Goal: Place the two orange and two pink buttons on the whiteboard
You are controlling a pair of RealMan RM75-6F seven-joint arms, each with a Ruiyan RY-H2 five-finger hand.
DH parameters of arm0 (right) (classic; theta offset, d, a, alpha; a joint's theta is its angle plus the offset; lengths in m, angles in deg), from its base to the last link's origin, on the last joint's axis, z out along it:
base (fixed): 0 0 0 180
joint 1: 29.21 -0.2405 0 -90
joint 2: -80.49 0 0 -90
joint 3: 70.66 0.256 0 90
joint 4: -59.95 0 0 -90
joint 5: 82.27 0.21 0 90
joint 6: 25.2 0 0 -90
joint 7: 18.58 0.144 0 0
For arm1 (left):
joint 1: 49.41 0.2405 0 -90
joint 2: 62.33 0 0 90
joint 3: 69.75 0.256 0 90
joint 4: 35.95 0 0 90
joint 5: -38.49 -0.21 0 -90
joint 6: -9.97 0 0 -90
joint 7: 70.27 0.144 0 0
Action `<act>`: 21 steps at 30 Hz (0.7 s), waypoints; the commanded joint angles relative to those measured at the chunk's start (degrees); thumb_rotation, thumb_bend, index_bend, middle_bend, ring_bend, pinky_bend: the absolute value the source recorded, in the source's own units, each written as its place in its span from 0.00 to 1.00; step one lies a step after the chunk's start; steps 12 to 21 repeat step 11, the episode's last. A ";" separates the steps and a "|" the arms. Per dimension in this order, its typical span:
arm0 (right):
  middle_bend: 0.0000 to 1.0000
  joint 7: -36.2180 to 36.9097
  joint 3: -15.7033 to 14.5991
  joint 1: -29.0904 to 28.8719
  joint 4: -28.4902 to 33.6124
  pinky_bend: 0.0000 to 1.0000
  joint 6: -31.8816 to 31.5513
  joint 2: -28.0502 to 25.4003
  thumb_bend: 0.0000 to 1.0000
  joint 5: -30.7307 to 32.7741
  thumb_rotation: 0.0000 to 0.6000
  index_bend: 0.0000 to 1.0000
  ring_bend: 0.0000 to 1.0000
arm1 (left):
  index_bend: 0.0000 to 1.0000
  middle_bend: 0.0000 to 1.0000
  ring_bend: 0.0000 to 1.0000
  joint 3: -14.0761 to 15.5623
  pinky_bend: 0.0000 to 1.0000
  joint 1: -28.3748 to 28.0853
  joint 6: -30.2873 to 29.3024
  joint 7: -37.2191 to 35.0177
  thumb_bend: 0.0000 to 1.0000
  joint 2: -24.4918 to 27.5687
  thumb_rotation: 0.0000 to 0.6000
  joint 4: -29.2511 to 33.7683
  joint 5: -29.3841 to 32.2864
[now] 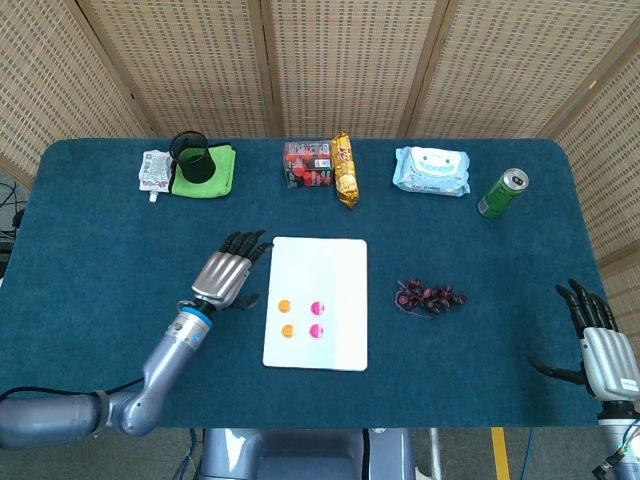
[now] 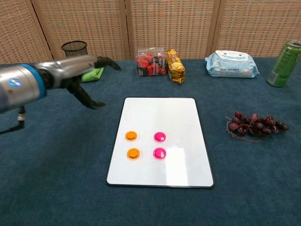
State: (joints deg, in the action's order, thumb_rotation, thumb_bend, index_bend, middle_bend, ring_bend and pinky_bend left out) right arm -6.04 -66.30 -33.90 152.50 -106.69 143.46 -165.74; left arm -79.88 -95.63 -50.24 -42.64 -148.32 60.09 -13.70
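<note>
The left hand (image 1: 225, 275) is seen raised above the counter (image 1: 100, 250) with its fingers spread apart and nothing held in it, just to the left of the whiteboard (image 1: 330, 270). On the whiteboard, to the right of this hand, two orange buttons (image 1: 284, 305) (image 1: 287, 330) are laid one behind the other, and just beyond them two pink buttons (image 1: 317, 307) (image 1: 317, 330) are set in the same way, so that a square of four is formed; none is touched by the hand. Further back from the hand, a black mesh cup (image 1: 189, 156) is stood on a green cloth (image 1: 215, 170). A bunch of dark grapes (image 1: 430, 297) is found well past the whiteboard's far side. The right hand (image 1: 600, 345) is kept at the counter's right edge, well apart from everything, its fingers extended and apart with nothing grasped.
</note>
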 commanded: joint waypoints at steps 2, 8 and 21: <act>0.00 -0.57 0.01 0.06 0.07 0.00 -0.21 0.16 0.07 -0.01 1.00 0.00 0.00 | 0.07 0.00 0.00 3.37 0.00 9.25 -8.03 -8.47 0.28 12.66 1.00 6.98 -8.92; 0.00 -1.76 0.05 0.12 0.27 0.00 -0.50 0.40 0.08 0.04 1.00 0.00 0.00 | 0.02 0.00 0.00 7.42 0.00 19.19 -17.17 -19.95 0.27 20.20 1.00 5.58 -16.39; 0.00 -2.28 0.09 0.23 0.36 0.00 -0.78 0.53 0.07 0.08 1.00 0.00 0.00 | 0.00 0.00 0.00 10.01 0.00 24.78 -22.85 -24.79 0.26 21.47 1.00 2.69 -19.69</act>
